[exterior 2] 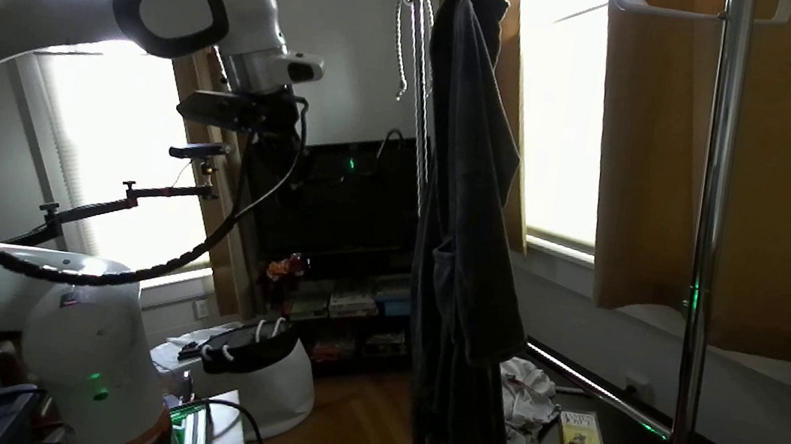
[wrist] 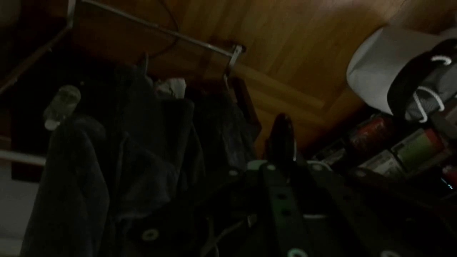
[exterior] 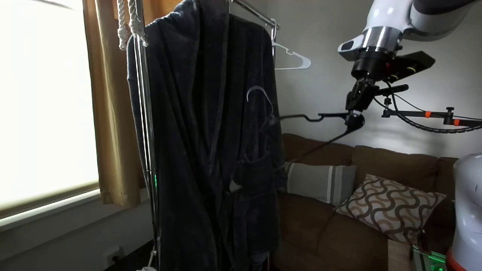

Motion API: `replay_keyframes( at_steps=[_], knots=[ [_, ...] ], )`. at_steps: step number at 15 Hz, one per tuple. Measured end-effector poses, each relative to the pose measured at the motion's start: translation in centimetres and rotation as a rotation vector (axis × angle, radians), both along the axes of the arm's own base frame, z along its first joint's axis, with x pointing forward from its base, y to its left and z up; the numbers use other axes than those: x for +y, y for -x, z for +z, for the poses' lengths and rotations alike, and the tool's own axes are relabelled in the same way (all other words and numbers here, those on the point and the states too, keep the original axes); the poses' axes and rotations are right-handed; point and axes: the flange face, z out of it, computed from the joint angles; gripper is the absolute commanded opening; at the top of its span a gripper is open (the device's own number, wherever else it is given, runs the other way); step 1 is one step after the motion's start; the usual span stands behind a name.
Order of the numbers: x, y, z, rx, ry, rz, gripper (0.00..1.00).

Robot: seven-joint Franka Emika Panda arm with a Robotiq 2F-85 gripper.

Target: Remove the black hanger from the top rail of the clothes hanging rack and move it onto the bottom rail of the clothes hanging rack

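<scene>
Nearest the camera in an exterior view, a chrome upright of the clothes hanging rack stands toward nine o'clock, two white rope ends dangling by it. At the centre of the dial hangs a dark grey robe; above it the top rail shows at twelve o'clock, and a white hanger hangs at one, near the rail's end. Next comes the black hanger, held in the air, lower in the view than that rail. From the tool its hook lies between nine and ten o'clock, overlapping the robe, and its lower bar slants off toward eight; whether it touches the cloth cannot be told. The tool, a little short of three o'clock, is clenched on the hanger's corner. Toward two o'clock the arm slopes in, wrist bent, its end aimed down toward seven. Below, at four o'clock, a patterned cushion lies on a brown sofa. In an exterior view the forearm extends nearly level from ten o'clock.
</scene>
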Motion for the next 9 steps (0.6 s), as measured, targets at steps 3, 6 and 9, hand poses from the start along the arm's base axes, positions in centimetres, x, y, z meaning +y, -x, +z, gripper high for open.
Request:
replay_keyframes(
  at_steps=[3,6,9],
  knots=[
    [-2.6,0.0,-5.0,0.124,0.080,-0.075,0.02],
    [-5.9,-0.1,-9.1,0.226,0.136,-0.194,0.02],
    [-8.6,0.0,-11.6,0.314,0.186,-0.321,0.07]
  ],
)
